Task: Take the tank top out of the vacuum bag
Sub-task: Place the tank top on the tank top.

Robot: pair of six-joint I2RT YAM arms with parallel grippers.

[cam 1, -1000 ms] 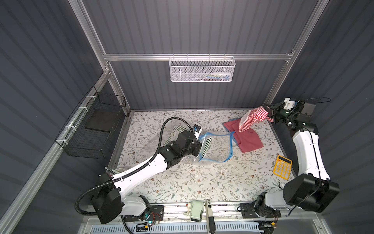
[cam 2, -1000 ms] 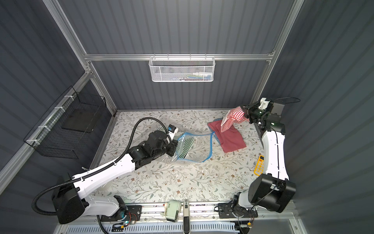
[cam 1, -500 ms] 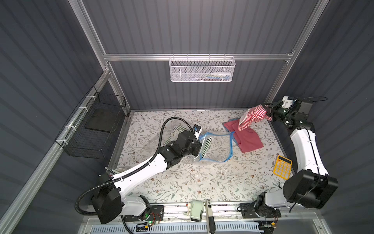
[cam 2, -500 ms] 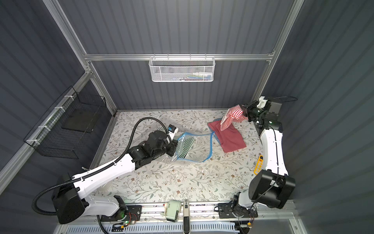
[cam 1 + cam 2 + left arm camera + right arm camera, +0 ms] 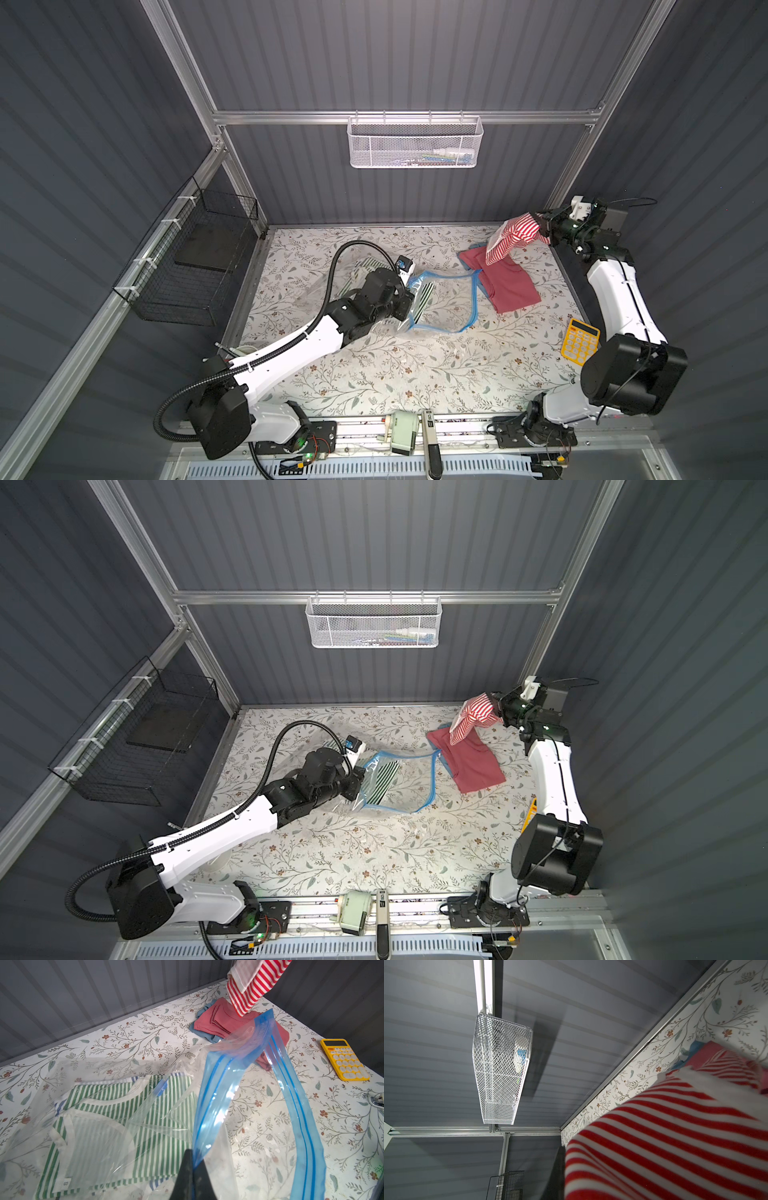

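Since a second ago: the right arm has drawn up and back a little toward the rear corner, and the cloth has gone with it. The left arm and the bag are unchanged.

Right pincer [image 5: 539,226]: closed on a bunched end of the red-and-white striped tank top [image 5: 509,243]. The top hangs wholly clear of the vacuum bag [image 5: 446,305], and its low end dangles just over a folded red garment [image 5: 513,286] on the tabletop [image 5: 374,374].

Left pincer [image 5: 194,1157]: pressed together on the bag's blue zip strip [image 5: 216,1101], holding one lip of the mouth up.

Step, as I judge it: the pull-out looks done and this is the carry. The next move calls for lowering the top onto a free patch or the red pile, then parting the right jaws. The left grip matters less now, though it does keep the bag from trailing.

Materials:
- The tank top is a soft knit, limp and folded over itself, with a plain white binding.
- The bag is thin glossy film, creased and crinkled. The zip strip is stiffer and bows in an arch, so the mouth gapes.
- A green-striped garment [image 5: 116,1105] lies flat inside the bag with an "S" tag showing.
- A yellow calculator [image 5: 580,347], hard plastic, sits well apart near the right arm.
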